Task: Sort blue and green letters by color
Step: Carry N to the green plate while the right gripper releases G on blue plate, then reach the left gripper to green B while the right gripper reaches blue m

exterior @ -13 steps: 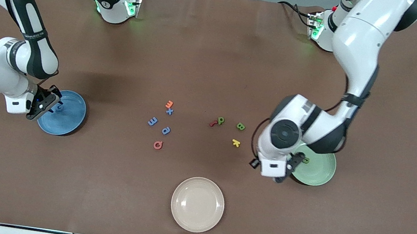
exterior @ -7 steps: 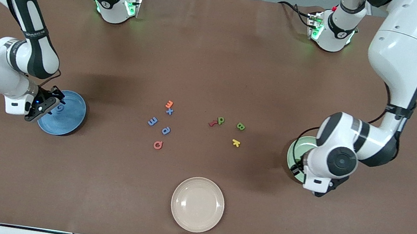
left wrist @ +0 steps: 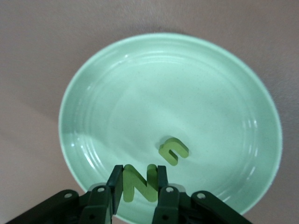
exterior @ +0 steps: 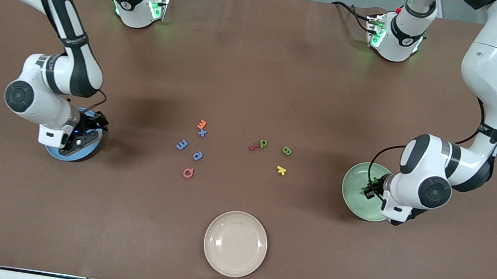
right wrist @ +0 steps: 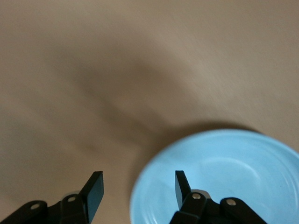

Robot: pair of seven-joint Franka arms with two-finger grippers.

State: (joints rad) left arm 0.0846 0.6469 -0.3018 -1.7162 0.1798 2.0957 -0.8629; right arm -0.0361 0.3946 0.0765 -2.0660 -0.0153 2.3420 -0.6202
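Looking from the front, the left gripper (exterior: 375,190) hangs over the green plate (exterior: 355,193), while the right gripper (exterior: 83,136), fingers apart and empty, is over the blue plate (exterior: 76,154); blue letters (exterior: 198,155) and green letters (exterior: 287,150) lie between the plates. At the left wrist, the fingers pinch the green N (left wrist: 140,183) over that plate, just beside the hook shape (left wrist: 173,150); I think it should open low, so the N lands flat.

White arms w/ black joint bands, green base lights, black cables.

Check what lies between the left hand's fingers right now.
The left wrist view shows a green letter N clamped upright between the left hand's fingers, over the green plate, where a small green hook shape already lies.
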